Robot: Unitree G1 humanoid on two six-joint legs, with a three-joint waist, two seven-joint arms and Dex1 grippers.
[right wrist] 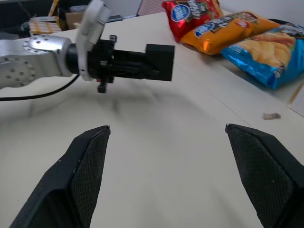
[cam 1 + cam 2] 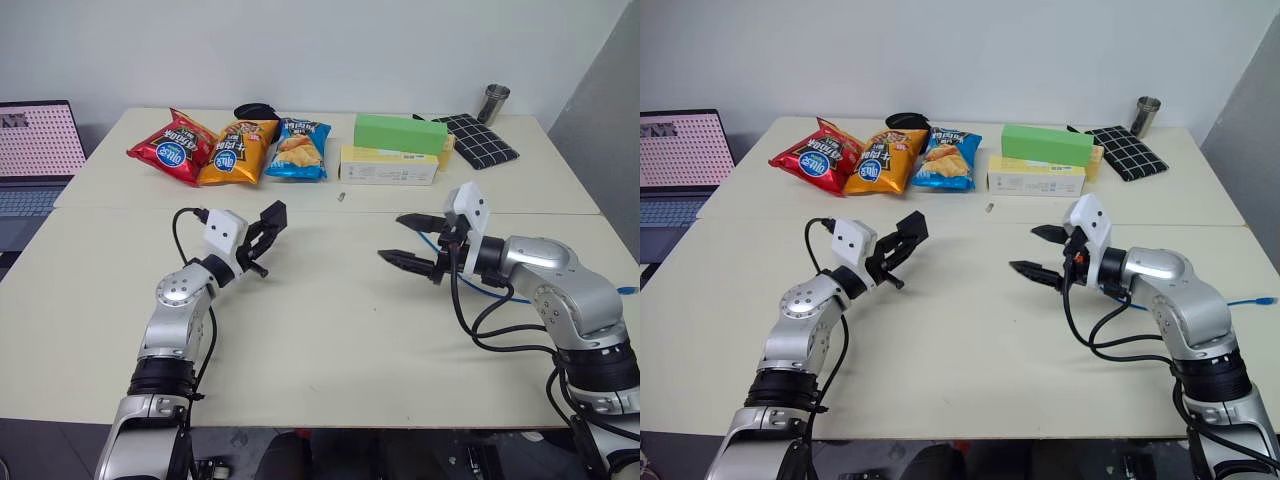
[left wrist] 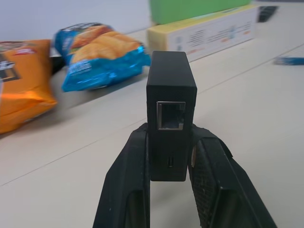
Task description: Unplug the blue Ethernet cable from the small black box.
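Observation:
My left gripper (image 2: 268, 222) is shut on the small black box (image 3: 171, 95) and holds it level above the table's left half. The box's port faces the left wrist camera and has nothing in it. The box (image 1: 160, 61) also shows in the right wrist view, pointing towards my right gripper. My right gripper (image 2: 395, 238) stands open over the table's right half, well apart from the box, with nothing between its fingers. The blue Ethernet cable (image 2: 1252, 300) lies on the table behind my right arm, apart from the box, partly hidden by the arm.
Three snack bags (image 2: 235, 150) lie along the far side, beside a green box (image 2: 398, 132) stacked on a yellow box (image 2: 388, 166). A checkered cloth (image 2: 480, 138) and a metal cup (image 2: 493, 103) sit far right. A laptop (image 2: 35, 150) stands left. A small bit (image 2: 342, 196) lies mid-table.

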